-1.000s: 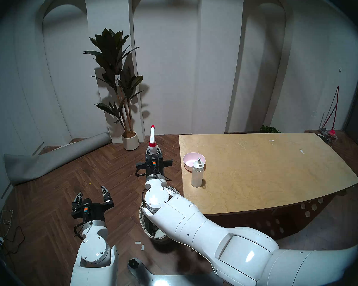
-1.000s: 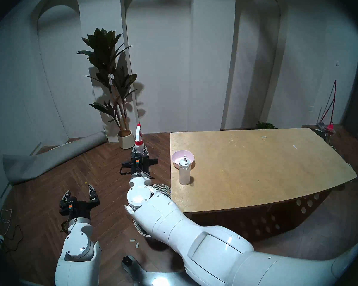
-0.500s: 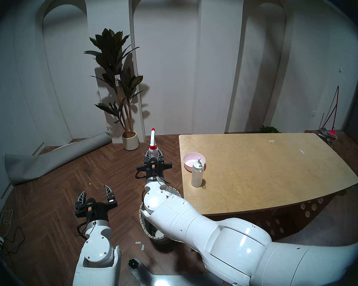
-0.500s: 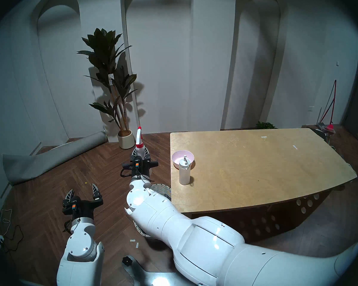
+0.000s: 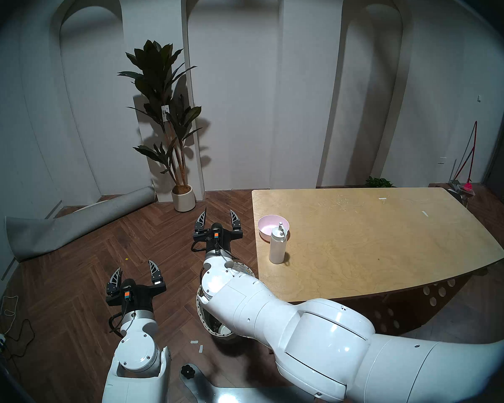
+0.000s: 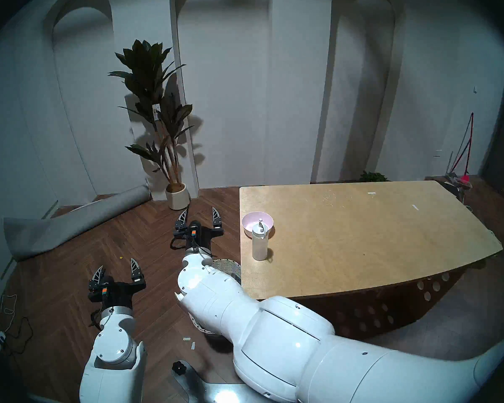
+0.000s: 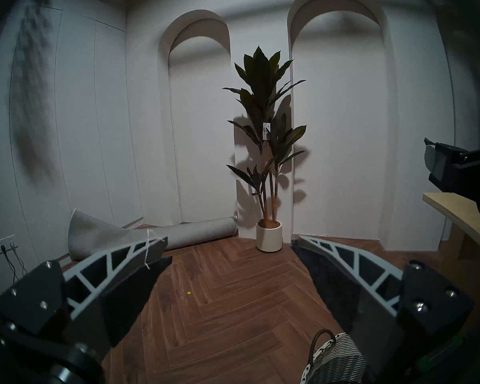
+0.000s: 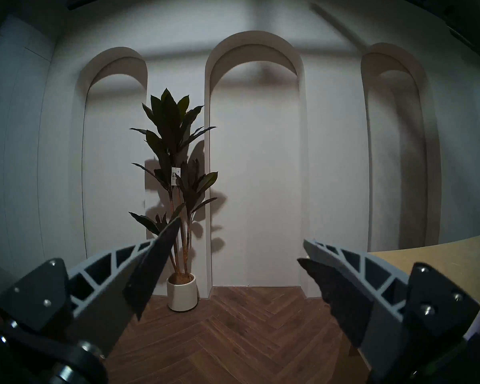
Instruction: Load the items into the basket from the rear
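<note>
Head view, tall grey-and-cream wicker basket (image 5: 246,270), pale rim, mostly arm-hidden

I note glossy white plastic arm shells (image 5: 317,332), matt pale plywood table (image 5: 390,248), woven wicker basket (image 7: 336,358), dark herringbone wood floor (image 5: 99,254).

Right gripper (image 5: 218,216) spread wide, empty — left gripper (image 5: 135,269) likewise, lower, nearer.

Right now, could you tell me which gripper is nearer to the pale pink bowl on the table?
Right. The right gripper hovers open just left of the pale pink bowl, off the table edge; the left gripper hangs open farther left and nearer the robot.
</note>
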Controlling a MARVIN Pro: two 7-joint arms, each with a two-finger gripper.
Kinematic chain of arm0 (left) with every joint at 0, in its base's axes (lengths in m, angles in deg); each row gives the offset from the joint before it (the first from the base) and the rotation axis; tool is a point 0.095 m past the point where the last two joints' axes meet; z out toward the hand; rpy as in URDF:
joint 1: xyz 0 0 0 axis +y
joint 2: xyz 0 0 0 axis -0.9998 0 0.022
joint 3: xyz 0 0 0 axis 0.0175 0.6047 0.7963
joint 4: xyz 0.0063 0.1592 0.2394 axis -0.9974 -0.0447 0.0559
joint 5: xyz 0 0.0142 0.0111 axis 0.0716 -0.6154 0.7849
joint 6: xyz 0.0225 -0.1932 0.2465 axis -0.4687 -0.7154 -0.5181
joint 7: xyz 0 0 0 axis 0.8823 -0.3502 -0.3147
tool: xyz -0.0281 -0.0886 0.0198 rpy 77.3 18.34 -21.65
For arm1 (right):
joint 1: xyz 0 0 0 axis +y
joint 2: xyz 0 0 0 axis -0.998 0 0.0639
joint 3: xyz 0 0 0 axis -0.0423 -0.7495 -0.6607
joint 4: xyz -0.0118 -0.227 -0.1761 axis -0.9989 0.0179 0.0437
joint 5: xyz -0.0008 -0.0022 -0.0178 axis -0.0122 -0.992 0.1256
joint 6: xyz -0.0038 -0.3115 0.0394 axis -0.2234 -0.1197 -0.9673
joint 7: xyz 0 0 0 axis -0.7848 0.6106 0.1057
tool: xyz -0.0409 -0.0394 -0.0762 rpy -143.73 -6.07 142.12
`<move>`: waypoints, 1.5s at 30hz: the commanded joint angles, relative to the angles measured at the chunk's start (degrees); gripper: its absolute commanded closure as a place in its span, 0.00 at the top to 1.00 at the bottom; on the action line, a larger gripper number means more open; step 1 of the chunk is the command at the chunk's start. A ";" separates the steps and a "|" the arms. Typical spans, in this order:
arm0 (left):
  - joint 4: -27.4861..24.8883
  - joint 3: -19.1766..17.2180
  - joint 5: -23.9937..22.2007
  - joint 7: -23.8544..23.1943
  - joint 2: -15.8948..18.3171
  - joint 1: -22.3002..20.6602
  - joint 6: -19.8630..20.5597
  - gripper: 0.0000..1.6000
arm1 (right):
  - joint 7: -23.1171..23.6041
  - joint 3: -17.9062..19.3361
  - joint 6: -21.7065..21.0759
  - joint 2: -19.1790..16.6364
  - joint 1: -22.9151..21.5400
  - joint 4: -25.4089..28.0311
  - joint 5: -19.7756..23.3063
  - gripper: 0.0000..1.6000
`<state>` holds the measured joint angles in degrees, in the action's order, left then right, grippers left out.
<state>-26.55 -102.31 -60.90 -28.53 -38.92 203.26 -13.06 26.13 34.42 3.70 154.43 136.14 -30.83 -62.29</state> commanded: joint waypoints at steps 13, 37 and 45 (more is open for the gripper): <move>-4.33 3.00 -1.63 -4.90 2.14 -3.71 -0.53 1.00 | -7.71 4.87 9.71 -4.96 -10.04 14.12 -3.30 1.00; -5.22 14.03 -1.80 -11.44 2.52 -8.47 0.82 1.00 | -14.71 23.27 5.67 -22.20 -19.91 14.46 -5.19 1.00; -5.15 19.39 -0.75 -14.62 3.43 -9.61 1.64 1.00 | -15.17 27.85 3.24 -27.82 -19.83 9.70 -6.07 1.00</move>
<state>-30.29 -86.57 -62.42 -40.68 -36.01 195.75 -11.94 10.71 59.23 8.47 132.07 118.16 -18.89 -67.45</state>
